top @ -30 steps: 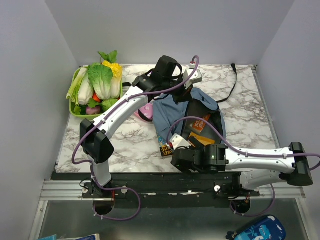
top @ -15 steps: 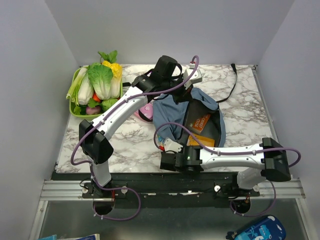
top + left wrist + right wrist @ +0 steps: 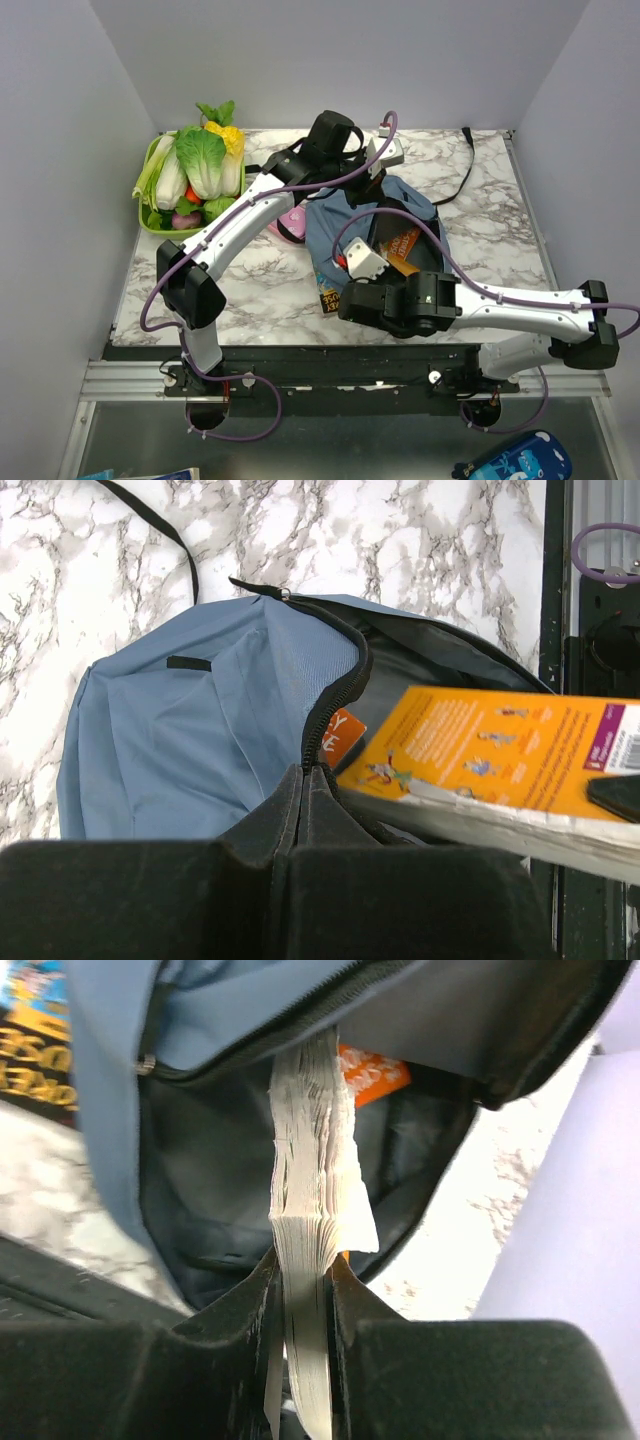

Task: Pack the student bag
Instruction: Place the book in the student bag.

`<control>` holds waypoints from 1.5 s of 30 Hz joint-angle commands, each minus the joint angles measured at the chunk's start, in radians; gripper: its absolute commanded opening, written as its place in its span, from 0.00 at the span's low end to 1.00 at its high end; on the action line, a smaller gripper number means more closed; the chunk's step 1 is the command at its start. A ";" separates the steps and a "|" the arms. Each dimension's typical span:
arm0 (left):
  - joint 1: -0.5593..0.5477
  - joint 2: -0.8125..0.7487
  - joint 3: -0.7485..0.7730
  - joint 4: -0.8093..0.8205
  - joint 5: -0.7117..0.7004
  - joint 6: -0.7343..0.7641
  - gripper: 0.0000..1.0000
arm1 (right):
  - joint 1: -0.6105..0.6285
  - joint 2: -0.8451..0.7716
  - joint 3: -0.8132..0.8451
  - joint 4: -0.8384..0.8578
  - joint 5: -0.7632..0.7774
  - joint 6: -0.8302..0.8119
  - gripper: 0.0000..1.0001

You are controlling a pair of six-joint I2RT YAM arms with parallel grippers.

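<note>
The student bag [image 3: 340, 222] is a dusty-blue backpack lying open in the middle of the marble table. My left gripper [image 3: 372, 186] holds its far edge: in the left wrist view the jaws [image 3: 303, 776] are shut on the zipper rim of the bag [image 3: 180, 730]. My right gripper [image 3: 385, 263] is shut on an orange book [image 3: 403, 245]. In the right wrist view its page edges [image 3: 310, 1160] stand between my fingers [image 3: 303, 1272] and reach into the dark bag mouth [image 3: 200, 1180]. A second orange book [image 3: 375, 1075] lies inside.
A black-covered book [image 3: 328, 296] lies on the table at the bag's near left corner. A pink pencil case [image 3: 290, 222] sits left of the bag. A green basket [image 3: 141, 205] of toy vegetables stands at far left. The bag's black strap lies behind.
My right gripper has closed from open onto the orange book, and the arm rose over the bag. The left arm has not moved.
</note>
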 commanded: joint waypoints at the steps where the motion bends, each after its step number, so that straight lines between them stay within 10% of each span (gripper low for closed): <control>1: -0.007 -0.055 0.019 -0.005 -0.002 -0.009 0.00 | 0.007 0.058 -0.058 -0.106 0.268 0.003 0.01; 8: -0.012 -0.054 0.076 -0.030 0.032 -0.043 0.00 | 0.007 0.077 -0.169 -0.024 0.557 -0.057 0.01; 18: -0.022 -0.047 0.131 -0.054 0.090 -0.098 0.00 | 0.019 0.228 -0.143 0.121 0.529 0.000 0.01; 22: -0.024 -0.063 0.137 -0.122 0.132 -0.074 0.00 | 0.019 0.427 -0.019 -0.317 0.685 0.537 0.01; 29: -0.024 -0.116 0.142 -0.254 0.167 0.023 0.00 | 0.019 0.472 0.040 -0.318 0.668 0.729 0.00; 45: -0.025 -0.149 0.110 -0.171 0.161 -0.044 0.00 | 0.019 -0.032 -0.176 -0.316 0.554 1.598 0.01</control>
